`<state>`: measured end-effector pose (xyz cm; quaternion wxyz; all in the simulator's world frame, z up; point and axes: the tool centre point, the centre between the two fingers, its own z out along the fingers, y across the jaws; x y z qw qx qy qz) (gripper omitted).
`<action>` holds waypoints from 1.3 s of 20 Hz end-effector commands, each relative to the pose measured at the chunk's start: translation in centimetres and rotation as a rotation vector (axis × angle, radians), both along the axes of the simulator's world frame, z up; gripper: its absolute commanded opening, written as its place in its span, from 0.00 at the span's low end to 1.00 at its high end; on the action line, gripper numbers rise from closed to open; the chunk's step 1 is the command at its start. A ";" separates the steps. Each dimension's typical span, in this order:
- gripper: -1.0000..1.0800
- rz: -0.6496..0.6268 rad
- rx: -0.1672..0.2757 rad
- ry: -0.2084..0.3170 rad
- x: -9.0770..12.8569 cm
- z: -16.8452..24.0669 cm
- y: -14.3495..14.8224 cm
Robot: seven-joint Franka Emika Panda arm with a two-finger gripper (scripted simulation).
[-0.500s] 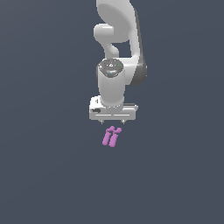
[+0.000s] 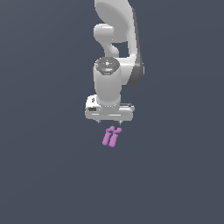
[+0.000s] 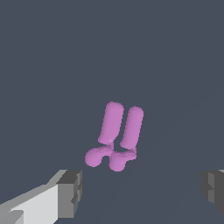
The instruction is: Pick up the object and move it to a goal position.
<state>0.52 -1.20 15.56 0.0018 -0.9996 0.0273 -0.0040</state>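
The object [image 2: 111, 136] is a small pink-purple piece of two parallel stubby cylinders with short prongs, lying on the dark grey floor. In the exterior view it lies just below and in front of my white gripper [image 2: 109, 121], whose short fingertips point down and stand above it, apart from it. In the wrist view the object [image 3: 117, 134] lies between and beyond my two grey fingertips [image 3: 70, 192], which stand wide apart. The gripper is open and empty.
A plain dark grey surface [image 2: 43, 175] fills the scene. The white arm [image 2: 114, 39] rises behind the gripper.
The arm and gripper have shifted a little to the left in the exterior view since half a second ago; the object lies in the same place.
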 end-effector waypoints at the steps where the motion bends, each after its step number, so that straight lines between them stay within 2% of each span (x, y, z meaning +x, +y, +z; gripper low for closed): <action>1: 0.96 -0.010 -0.004 -0.005 0.1 0.2 -0.4; 9: 0.96 -0.030 -0.003 -0.003 0.2 -0.9 -0.1; 20: 0.96 -0.162 -0.002 0.006 0.5 -7.2 1.1; 26: 0.96 -0.200 -0.002 0.008 0.5 -9.0 1.4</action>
